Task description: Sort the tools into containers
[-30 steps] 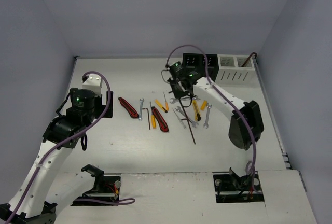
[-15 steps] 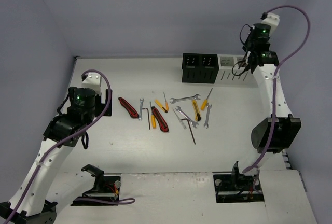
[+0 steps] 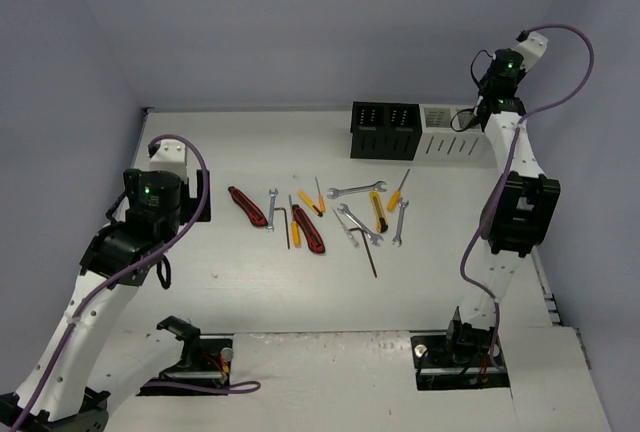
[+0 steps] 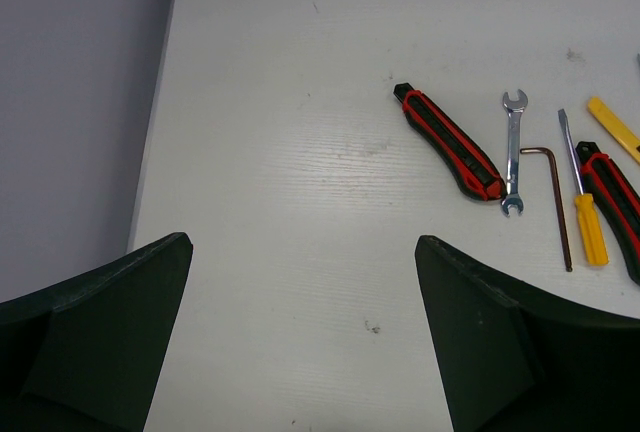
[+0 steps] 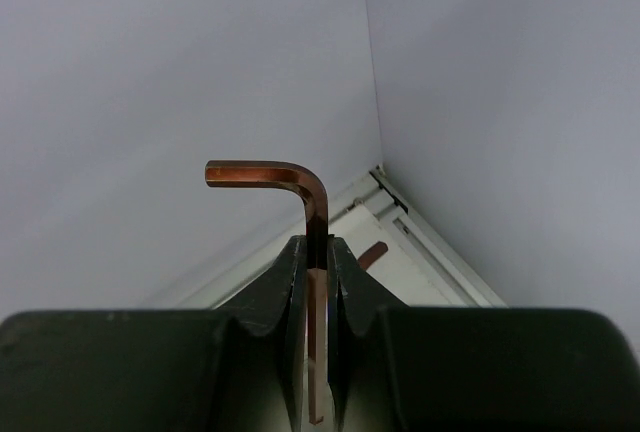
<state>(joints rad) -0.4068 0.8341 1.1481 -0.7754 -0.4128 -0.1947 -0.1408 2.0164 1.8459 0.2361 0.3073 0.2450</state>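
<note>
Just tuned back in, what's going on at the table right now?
The right gripper is shut on a coppery L-shaped hex key, raised high in the far right corner by the white box. The left gripper is open and empty, hovering over the left part of the table, with a red-black utility knife and a small wrench ahead of it. The other tools lie loose mid-table in front of the black box, not yet sorted.
</note>
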